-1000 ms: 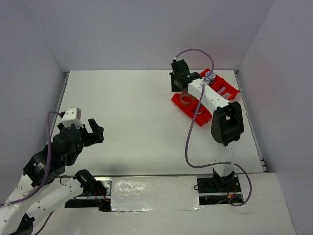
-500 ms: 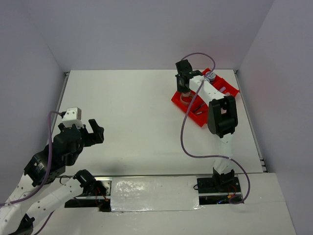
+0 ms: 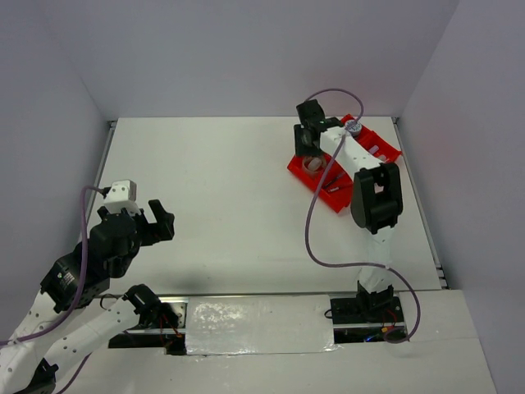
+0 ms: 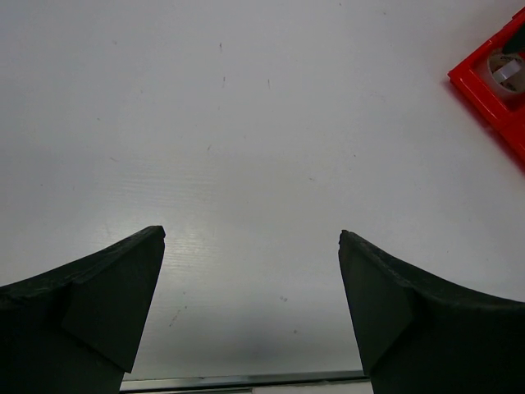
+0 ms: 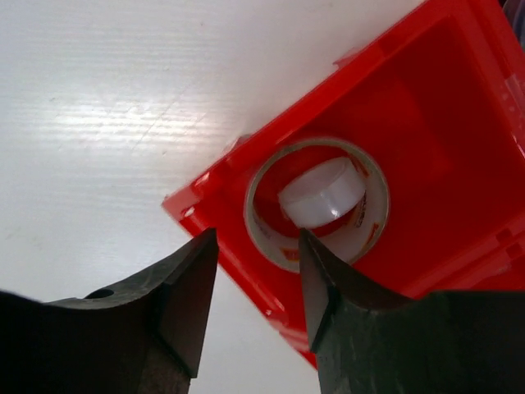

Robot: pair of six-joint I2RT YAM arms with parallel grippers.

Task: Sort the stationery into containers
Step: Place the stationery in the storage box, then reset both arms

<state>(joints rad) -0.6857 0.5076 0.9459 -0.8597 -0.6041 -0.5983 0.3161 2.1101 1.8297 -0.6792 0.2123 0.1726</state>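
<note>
Bright red plastic divided tray (image 5: 447, 115): corner compartment holds silvery tape roll (image 5: 261, 226) around a small, white tape ring (image 5: 321, 193). Right claw (image 5: 256, 246) above it, jaws parted, empty; arm (image 3: 349, 160) hides other compartments. Left claw (image 4: 252, 238) wide apart.

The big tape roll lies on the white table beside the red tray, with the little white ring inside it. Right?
Not quite. The big tape roll lies in a corner compartment of the red tray, not on the table. The little white ring is inside it, as the right wrist view shows.
</note>
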